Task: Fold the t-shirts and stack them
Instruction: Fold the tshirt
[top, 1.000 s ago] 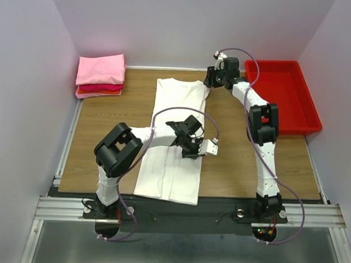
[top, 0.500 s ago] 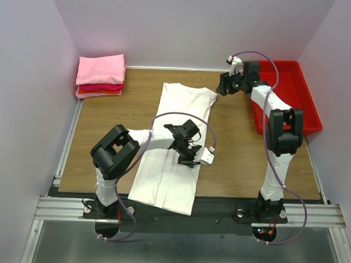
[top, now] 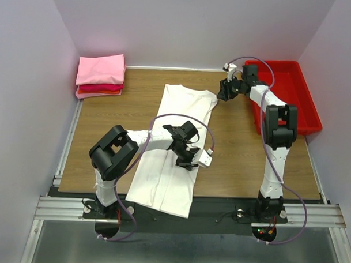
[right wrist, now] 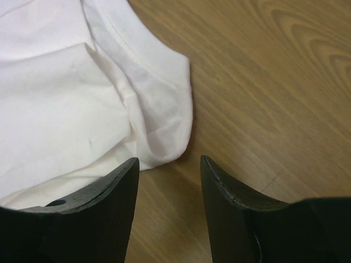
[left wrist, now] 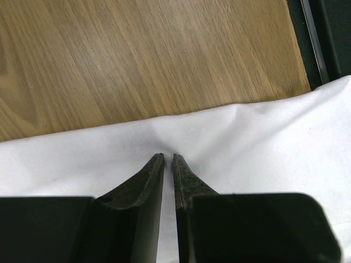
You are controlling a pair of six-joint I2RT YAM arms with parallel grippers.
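The soft, floppy white t-shirt (top: 185, 106) is lying down the middle of the table (top: 238, 157); grabbing its corners is looking best. The left hand (left wrist: 168, 156) is pinching its 3 o'clock edge; the right hand (right wrist: 169, 159) is hanging, fingers apart, by the 1 o'clock corner. Since a second ago, the shirt is tilting more.

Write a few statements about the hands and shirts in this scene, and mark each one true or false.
1. The left hand is shut on the white shirt. True.
2. The right hand grips the shirt's corner. False: it is open, with the corner beside one finger and bare wood between the two.
3. The pink shirt lies in the red tray. False: it tops a folded stack at the far left corner of the table.
4. The red tray sits at the table's right side. True.
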